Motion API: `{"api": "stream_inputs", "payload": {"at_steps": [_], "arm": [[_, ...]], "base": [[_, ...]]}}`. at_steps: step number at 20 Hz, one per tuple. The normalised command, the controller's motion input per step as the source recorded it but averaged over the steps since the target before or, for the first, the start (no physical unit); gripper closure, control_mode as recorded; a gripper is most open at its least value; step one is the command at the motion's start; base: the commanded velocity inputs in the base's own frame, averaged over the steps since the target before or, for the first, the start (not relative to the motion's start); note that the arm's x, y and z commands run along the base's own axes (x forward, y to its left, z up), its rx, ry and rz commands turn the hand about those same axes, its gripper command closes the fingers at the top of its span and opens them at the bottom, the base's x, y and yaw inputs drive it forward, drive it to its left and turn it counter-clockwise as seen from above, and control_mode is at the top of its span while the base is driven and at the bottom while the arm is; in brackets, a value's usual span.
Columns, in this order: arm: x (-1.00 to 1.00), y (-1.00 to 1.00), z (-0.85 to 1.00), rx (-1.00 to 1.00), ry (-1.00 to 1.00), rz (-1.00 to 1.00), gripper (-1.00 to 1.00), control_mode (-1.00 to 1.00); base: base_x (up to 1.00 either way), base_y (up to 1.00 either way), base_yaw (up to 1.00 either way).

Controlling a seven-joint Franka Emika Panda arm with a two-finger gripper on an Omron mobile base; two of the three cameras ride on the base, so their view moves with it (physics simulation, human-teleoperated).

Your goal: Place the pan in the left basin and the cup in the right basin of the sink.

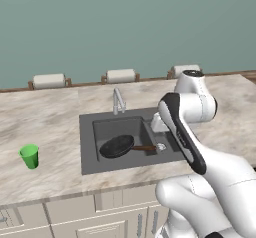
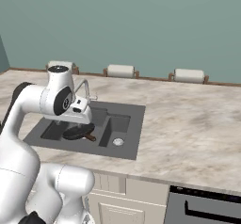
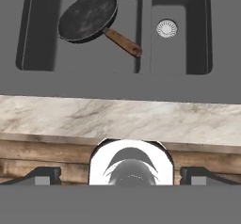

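Pan lies in the left basin, handle toward the divider; that half looks done. Gripper hovers above the sink, fingers spread wide, empty. Cup stands upright on the counter, far off to the hand's left. Arm folded, hand pointing down.

Arm bent at elbow, forearm reaching forward and up. Gripper empty, fingertips spread wide at the hand view's bottom edge.
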Motion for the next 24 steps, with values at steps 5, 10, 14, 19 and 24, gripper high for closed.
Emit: {"api": "stream_inputs", "payload": {"at_steps": [5, 10, 14, 19, 24], "arm": [[-0.17, -0.12, 0.00, 0.00, 0.00, -0.01, -1.00, -1.00], [-0.09, -0.04, 0.00, 0.00, 0.00, 0.00, -1.00, -1.00], [-0.13, -0.01, 0.00, 0.00, 0.00, 0.00, -1.00, -1.00], [-0.14, 0.00, 0.00, 0.00, 0.00, 0.00, -1.00, -1.00], [-0.09, 0.00, 0.00, 0.00, 0.00, 0.00, -1.00, 1.00]], "base": [[0.00, 0.00, 0.00], [0.00, 0.00, 0.00], [0.00, 0.00, 0.00], [0.00, 0.00, 0.00], [-0.05, 0.00, 0.00]]}}
